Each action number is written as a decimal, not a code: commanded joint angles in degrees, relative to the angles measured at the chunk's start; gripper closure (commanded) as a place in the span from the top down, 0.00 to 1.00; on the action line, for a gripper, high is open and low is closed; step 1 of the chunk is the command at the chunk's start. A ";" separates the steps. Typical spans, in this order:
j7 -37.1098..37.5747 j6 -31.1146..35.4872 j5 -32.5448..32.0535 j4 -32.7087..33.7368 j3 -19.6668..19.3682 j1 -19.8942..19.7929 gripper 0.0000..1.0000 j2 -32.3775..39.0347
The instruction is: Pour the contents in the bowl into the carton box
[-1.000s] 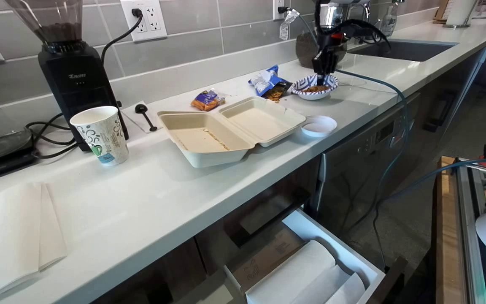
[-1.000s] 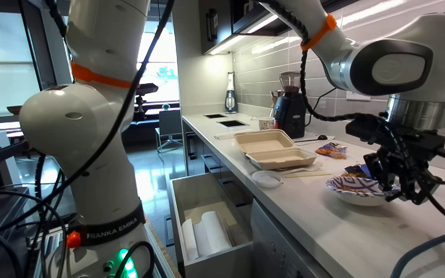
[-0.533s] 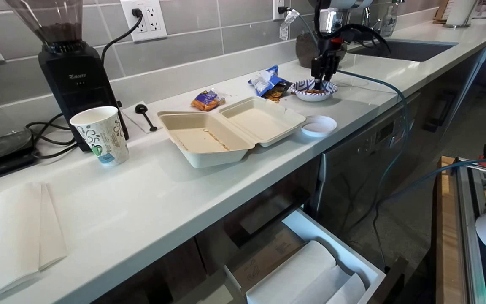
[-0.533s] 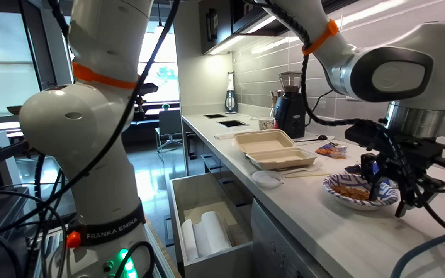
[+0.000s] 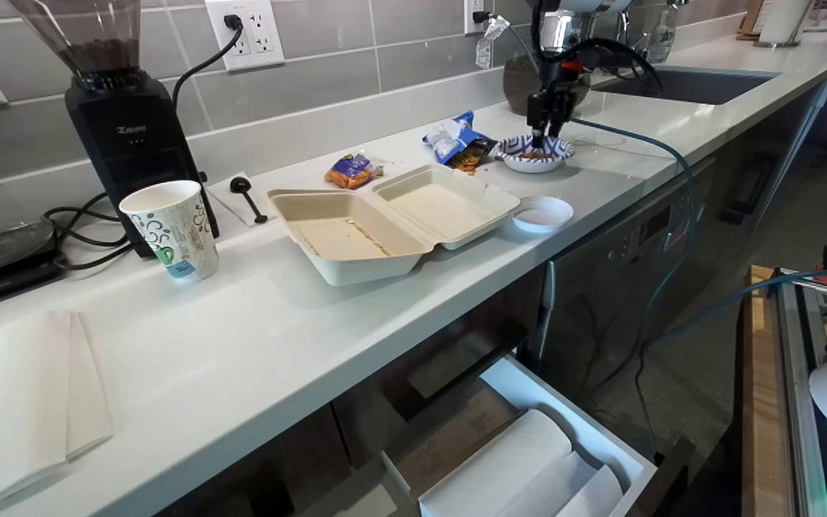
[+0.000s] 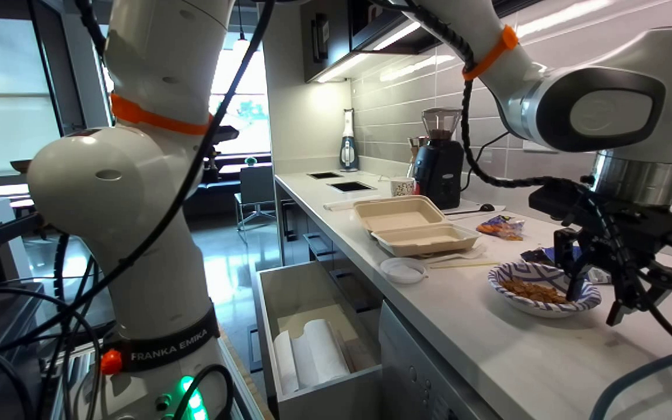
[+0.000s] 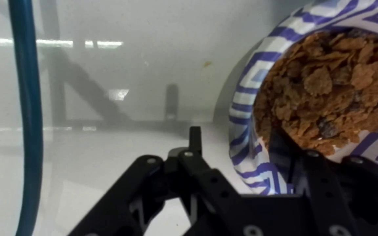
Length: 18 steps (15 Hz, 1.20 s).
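Wrist view: the gripper [image 7: 235, 132], nearest, has its fingers spread, one inside the bowl [image 7: 243, 98] and one outside over the counter [image 7: 136, 65], with nothing pinched. Between them runs the bowl's wall, creased near the inner finger; whether either finger touches it cannot be told. The change over the last second lies here — the fingers stand wider apart, and the bowl, no longer tipped, rests level on the counter in both exterior views. The contents [image 7: 326, 91], a heap of brown flakes, cover much of its floor. This reads as a hold let go, so the pour presumably waits on a firmer grip; the thin-looking wall may fold under a hard squeeze. Beside the bowl lies an opened blue snack packet [image 5: 451, 138]. Farther off, in an exterior view, the carton box [image 5: 369, 271] stands open — only a few crumbs show in it — with a paper cup [image 5: 175, 233] beyond.
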 commanded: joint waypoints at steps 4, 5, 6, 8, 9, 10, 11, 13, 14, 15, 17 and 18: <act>-0.47 -3.46 1.36 3.40 0.68 -1.36 0.05 1.99; -0.39 -3.76 1.21 3.59 0.65 -1.33 0.00 2.24; -0.36 -4.24 1.17 3.81 0.65 -1.31 0.01 2.35; -0.28 -4.92 1.17 4.17 0.63 -1.23 0.02 2.34; -0.31 -5.41 1.23 4.47 0.63 -1.22 0.02 2.23; -0.60 -6.20 1.46 4.66 0.69 -1.32 0.03 1.98; -0.58 -6.66 1.59 4.80 0.67 -1.34 0.02 1.84; -0.81 -8.34 1.77 5.09 0.63 -1.53 0.03 1.47; -1.07 -9.29 2.09 5.43 0.64 -1.74 0.03 1.47; -1.26 -10.04 2.36 5.64 0.60 -1.94 0.03 1.45; -1.89 -11.67 3.04 5.80 0.58 -2.33 0.03 1.25; -2.39 -12.30 3.40 5.68 0.59 -2.57 0.03 1.06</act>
